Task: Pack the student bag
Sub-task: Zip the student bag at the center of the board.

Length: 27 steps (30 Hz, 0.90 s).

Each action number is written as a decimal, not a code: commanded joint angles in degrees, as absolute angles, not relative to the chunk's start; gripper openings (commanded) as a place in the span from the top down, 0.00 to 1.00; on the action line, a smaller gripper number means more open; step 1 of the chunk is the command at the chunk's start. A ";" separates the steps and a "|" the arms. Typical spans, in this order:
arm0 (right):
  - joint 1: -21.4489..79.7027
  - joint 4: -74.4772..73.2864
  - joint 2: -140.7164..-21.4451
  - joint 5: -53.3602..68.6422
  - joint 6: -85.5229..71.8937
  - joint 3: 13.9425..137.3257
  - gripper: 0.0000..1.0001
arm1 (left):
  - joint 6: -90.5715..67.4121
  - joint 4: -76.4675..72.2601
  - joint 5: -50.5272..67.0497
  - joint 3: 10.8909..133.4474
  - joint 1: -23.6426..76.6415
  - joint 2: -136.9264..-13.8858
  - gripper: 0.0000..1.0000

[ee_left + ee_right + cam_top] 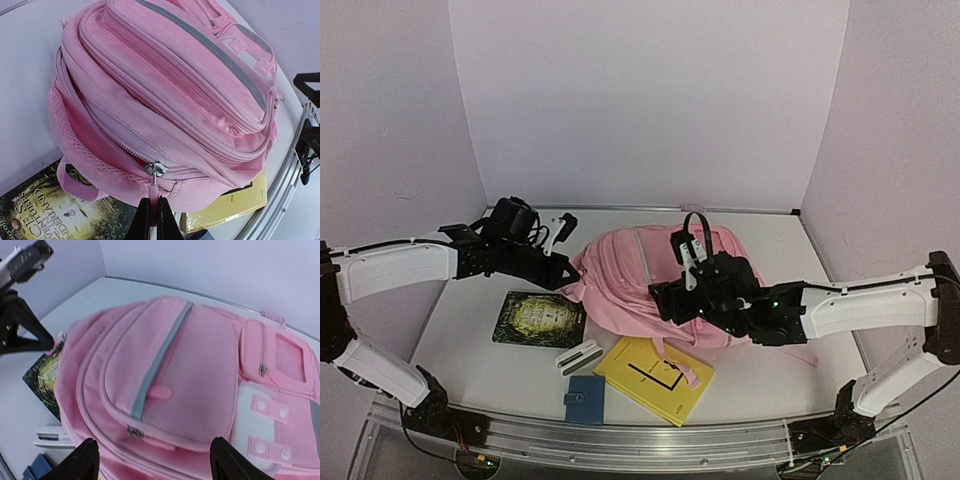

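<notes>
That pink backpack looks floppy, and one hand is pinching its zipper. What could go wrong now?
1. The left hand grips only the small zipper pull, which might slip out when tugged.
2. The right hand hangs open above the student bag, not holding it, so the soft bag may drag along rather than unzip.
3. A sliding bag could shove the yellow book at its edge.

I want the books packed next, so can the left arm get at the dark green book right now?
Probably not yet. The left pincer is shut on the zipper pull of the student bag. The dark green book lies close by with only the bag's edge over part of it, so it looks reachable once the pull is released.
</notes>
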<state>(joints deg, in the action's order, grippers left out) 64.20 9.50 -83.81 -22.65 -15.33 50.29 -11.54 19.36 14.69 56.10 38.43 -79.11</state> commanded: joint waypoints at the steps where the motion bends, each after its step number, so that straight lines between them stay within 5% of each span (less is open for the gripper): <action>1: 63.91 10.44 -88.26 -17.69 -14.21 59.30 0.22 | -12.27 15.63 18.81 57.09 38.69 -73.89 1.00; 8: 64.40 6.41 -97.78 -10.49 -10.82 70.18 0.20 | -14.13 16.88 18.46 58.11 38.85 -73.30 1.00; 12: 65.08 3.51 -101.24 -10.50 -9.68 73.81 0.28 | -14.64 17.62 18.28 58.48 38.97 -73.49 1.00; 27: 69.74 -3.56 -109.73 -24.66 -7.32 81.52 0.44 | -15.29 20.32 15.59 61.19 38.92 -75.07 1.00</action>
<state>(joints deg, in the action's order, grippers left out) 68.47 -1.51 -108.65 -19.21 -8.48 78.19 -15.00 23.28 16.58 56.14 38.86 -76.88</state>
